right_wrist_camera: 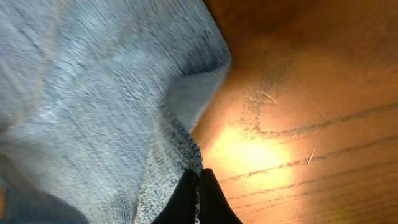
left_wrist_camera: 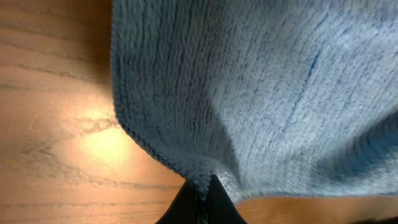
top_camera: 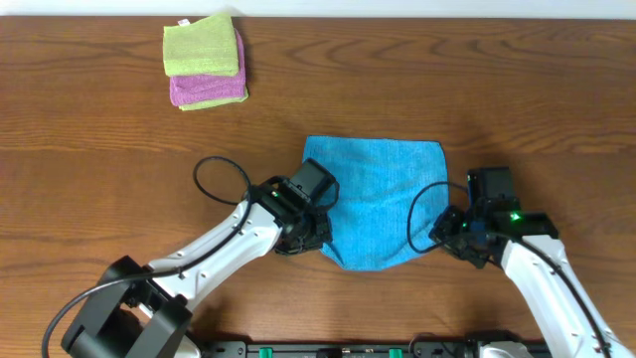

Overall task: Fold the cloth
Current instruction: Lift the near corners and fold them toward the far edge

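The sky-blue cloth (top_camera: pixel 378 199) lies in the middle of the wooden table, its far edge flat and its near part drawn in narrower. My left gripper (top_camera: pixel 318 233) is shut on the near left corner; in the left wrist view the fuzzy cloth (left_wrist_camera: pixel 261 93) runs down into the pinched black jaws of that gripper (left_wrist_camera: pixel 203 188). My right gripper (top_camera: pixel 444 231) is shut on the near right corner. In the right wrist view the cloth (right_wrist_camera: pixel 93 106) hangs to the left, its edge clamped in the right gripper (right_wrist_camera: pixel 198 179).
A stack of lime-green and purple cloths (top_camera: pixel 205 62) sits at the far left of the table (top_camera: pixel 517 89). Black cables loop beside both arms near the cloth's side edges.
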Motion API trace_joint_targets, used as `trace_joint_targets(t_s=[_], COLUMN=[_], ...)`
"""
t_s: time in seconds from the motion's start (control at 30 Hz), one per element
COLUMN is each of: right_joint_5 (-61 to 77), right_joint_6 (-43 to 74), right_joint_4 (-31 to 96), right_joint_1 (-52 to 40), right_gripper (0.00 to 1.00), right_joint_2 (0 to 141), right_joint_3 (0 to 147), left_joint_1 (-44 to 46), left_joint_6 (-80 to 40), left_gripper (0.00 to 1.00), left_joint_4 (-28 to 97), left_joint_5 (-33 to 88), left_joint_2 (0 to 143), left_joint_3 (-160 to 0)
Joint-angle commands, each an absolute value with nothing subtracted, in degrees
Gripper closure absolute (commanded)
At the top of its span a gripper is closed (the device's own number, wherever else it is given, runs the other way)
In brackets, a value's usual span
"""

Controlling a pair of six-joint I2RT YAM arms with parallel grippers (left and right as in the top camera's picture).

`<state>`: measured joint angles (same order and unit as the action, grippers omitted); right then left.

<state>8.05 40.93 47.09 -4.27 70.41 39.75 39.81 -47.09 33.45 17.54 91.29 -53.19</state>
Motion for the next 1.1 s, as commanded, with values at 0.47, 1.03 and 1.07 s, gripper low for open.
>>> trace_joint_targets(t_s=[0.47,1.03,1.07], right_joint_5=[2.81,-1.10,-1.10], right_joint_6=[38.65,35.05,35.05], right_joint_4=[39.16,29.67,29.12], right_joint_1=[-3.73,-4.10,-4.10], right_gripper=[0.98,0.99,0.99], right_joint_2=[70.37,74.63,75.35], right_joint_3=[42.33,42.28,42.28], left_joint_1=[31.51,31.51,31.51], left_joint_6=[-43.68,-43.24,-43.24], left_gripper=[0.94,0.94,0.94], left_joint_4=[25.28,18.90,18.50], left_joint_5=[14.37,5.10,5.17], left_joint_2=[90.52,92.23,92.88], left_joint_3=[-56.51,-56.51,-56.51])
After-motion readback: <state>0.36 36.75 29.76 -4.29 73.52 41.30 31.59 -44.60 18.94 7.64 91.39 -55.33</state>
